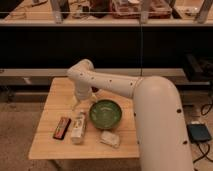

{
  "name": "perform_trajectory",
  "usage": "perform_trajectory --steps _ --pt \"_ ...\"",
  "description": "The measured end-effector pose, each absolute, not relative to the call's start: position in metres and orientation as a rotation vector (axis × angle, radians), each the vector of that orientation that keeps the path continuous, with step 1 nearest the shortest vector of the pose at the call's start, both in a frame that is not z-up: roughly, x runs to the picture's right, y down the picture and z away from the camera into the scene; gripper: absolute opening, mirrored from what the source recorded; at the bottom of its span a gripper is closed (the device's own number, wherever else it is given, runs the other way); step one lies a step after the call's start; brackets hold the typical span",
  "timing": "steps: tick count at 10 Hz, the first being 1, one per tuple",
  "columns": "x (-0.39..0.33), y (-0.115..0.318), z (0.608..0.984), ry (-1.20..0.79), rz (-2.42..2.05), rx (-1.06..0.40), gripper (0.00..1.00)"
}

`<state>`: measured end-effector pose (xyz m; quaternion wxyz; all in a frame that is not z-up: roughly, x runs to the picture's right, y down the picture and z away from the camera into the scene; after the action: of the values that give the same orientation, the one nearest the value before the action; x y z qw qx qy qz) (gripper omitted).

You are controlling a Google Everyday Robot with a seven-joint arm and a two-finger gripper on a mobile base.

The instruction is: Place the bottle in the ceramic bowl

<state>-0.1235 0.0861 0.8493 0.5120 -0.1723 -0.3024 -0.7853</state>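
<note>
the jaws are at the tip of the gripper, and i cannot tell if they are apart or together. the gripper points down over the back left part of the wooden counter. it hangs just behind the bottle and near the green ceramic bowl. the big white arm reaches in from the right. the bottle lies on the counter, just left of the bowl and outside it. a dark flat pack lies left of the bottle. a white crumpled thing lies in front of the bowl.
</note>
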Motion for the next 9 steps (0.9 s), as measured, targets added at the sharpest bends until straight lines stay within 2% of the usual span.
perform_trajectory --steps 4,6,8,9 --pt "-0.159 0.089 0.836 -0.695 -1.896 -0.383 0.79" --pt "-0.173 0.100 0.828 -0.737 -1.874 -0.378 0.68" --pt "-0.171 0.115 0.821 -0.761 -1.840 -0.432 0.48" --pt "-0.168 0.118 0.818 -0.758 -1.831 -0.453 0.46"
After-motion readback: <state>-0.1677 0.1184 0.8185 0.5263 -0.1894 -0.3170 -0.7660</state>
